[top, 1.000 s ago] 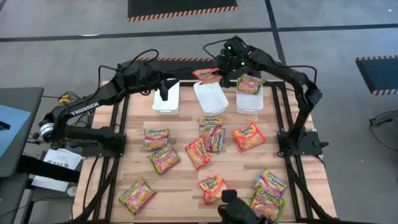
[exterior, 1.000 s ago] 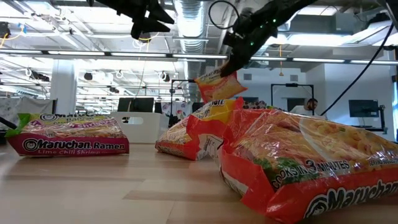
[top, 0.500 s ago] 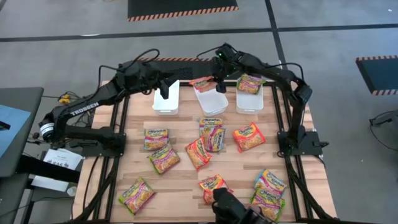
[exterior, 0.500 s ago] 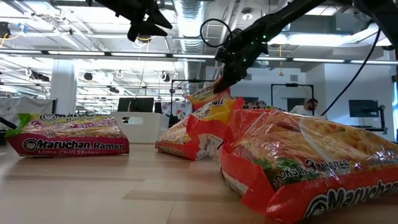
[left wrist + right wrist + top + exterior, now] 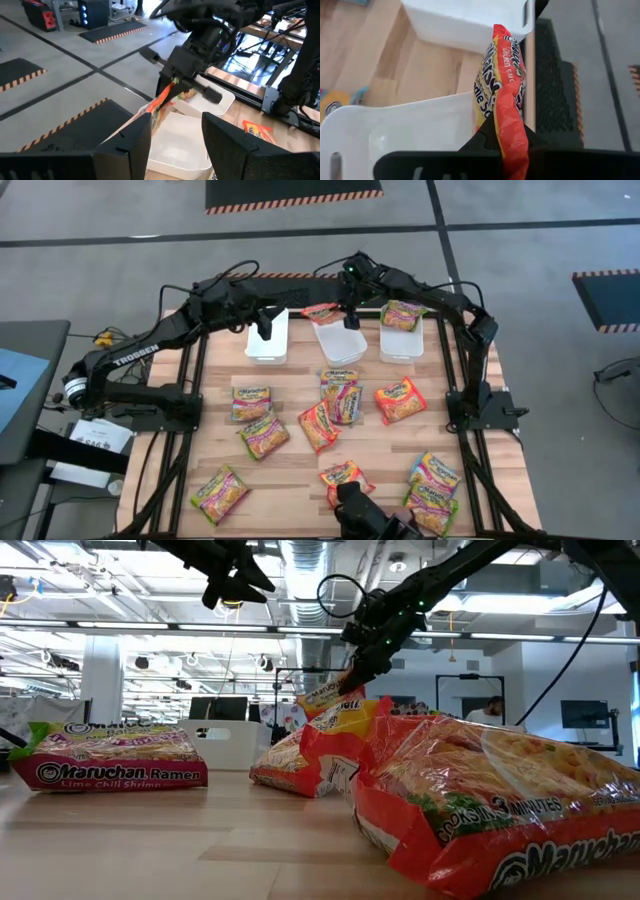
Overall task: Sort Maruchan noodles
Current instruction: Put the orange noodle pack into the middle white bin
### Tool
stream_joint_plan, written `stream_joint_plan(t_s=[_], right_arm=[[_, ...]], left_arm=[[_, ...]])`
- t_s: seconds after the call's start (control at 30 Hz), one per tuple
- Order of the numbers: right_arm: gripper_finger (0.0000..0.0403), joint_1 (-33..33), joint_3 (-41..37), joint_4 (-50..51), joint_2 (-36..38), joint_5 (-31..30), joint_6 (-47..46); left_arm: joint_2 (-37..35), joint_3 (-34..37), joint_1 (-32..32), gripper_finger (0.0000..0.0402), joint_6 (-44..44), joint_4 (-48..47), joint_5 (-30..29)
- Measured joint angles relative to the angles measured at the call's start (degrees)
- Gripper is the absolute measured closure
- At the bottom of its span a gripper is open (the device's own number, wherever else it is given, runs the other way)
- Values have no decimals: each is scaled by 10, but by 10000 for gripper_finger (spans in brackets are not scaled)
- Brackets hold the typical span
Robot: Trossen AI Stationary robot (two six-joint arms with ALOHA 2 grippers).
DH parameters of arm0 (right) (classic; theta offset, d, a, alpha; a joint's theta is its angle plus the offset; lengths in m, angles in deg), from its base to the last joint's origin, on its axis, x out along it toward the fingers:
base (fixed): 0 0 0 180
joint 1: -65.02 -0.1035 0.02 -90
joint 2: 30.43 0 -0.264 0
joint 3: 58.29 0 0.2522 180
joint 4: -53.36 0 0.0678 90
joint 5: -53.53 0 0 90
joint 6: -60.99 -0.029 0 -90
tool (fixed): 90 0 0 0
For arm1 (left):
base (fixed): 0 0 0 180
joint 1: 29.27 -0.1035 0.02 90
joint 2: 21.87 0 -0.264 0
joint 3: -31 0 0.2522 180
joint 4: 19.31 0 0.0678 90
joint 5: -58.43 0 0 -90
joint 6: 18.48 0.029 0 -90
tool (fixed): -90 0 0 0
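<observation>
The orange-red Maruchan packet is carried by my right gripper above the far left corner of the middle white bin. The low view shows it slanting below the gripper. The right bin holds a green-pink packet. My left gripper hovers open over the left bin, touching nothing. Several more packets lie flat on the wooden table, among them an orange-red one and a green-pink one. My right gripper pinches the orange-red packet between its two fingers at one end. The fingers come slanting down from the table's right. The packet is lifted clear, seen edge-on, and reaches out past the fingers toward the table's left, tilted over the bin's rim.
The three white bins stand in a row along the far edge. Loose packets are spread over the table's middle and near right corner. A dark device moves at the near edge. Metal frame rails run along both sides.
My right gripper has carried the orange-red packet a little toward the table's left and near edge and downward, from higher above the middle bin's far edge to the middle bin's far left corner. It has stayed shut on the packet.
</observation>
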Motion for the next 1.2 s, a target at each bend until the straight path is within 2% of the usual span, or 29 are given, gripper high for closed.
stream_joint_plan(t_s=[0.33, 0.57, 0.9, 1.03, 1.2], right_arm=[[389, -3, 0, -8, -9, -16, -16], [344, -2, 0, -19, -9, -19, -15], [293, -8, -1, -4, -37, -81, -16], [283, -16, 1, -20, -45, -142, -12], [279, -13, 0, -22, -45, -153, -18]], left_arm=[[0, 0, 0, 239, 0, 0, 1], [0, 0, 0, 239, 0, 0, 1], [0, 0, 0, 239, -1, 0, 3], [0, 0, 0, 239, -2, 0, 3], [0, 0, 0, 239, -2, 0, 3]])
